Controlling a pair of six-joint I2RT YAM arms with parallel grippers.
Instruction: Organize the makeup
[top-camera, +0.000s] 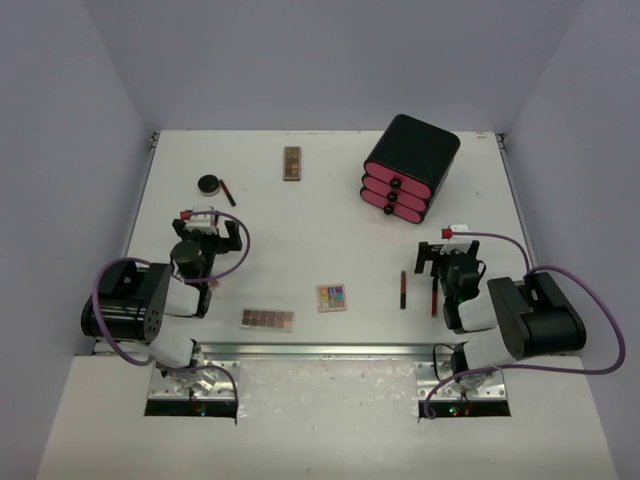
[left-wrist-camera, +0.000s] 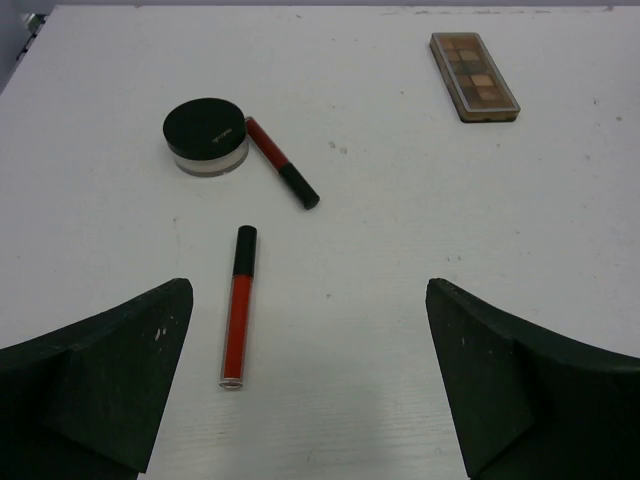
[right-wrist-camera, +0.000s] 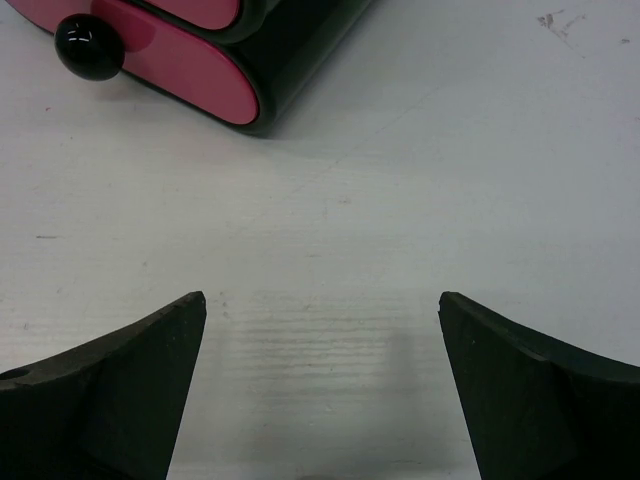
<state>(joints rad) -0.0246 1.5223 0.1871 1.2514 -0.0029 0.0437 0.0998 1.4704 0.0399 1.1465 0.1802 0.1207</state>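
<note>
A round black compact (top-camera: 209, 184) (left-wrist-camera: 205, 134) lies at the far left, with a dark red pencil (top-camera: 229, 191) (left-wrist-camera: 281, 175) touching it. A red lip tube (left-wrist-camera: 238, 305) lies just ahead of my left gripper's left finger. My left gripper (top-camera: 212, 231) (left-wrist-camera: 308, 290) is open and empty, low over the table. A brown palette (top-camera: 291, 162) (left-wrist-camera: 474, 76) lies farther back. Another brown palette (top-camera: 267, 319) and a multicoloured palette (top-camera: 331, 297) lie near the front. Two red pencils (top-camera: 403, 289) (top-camera: 434, 295) lie beside my right gripper (top-camera: 446, 251) (right-wrist-camera: 322, 300), which is open and empty.
The black box with pink drawers (top-camera: 410, 167) stands at the back right, all drawers shut; its lowest drawer and knob (right-wrist-camera: 88, 45) show ahead-left of the right gripper. A metal rail (top-camera: 320, 350) runs along the near table edge.
</note>
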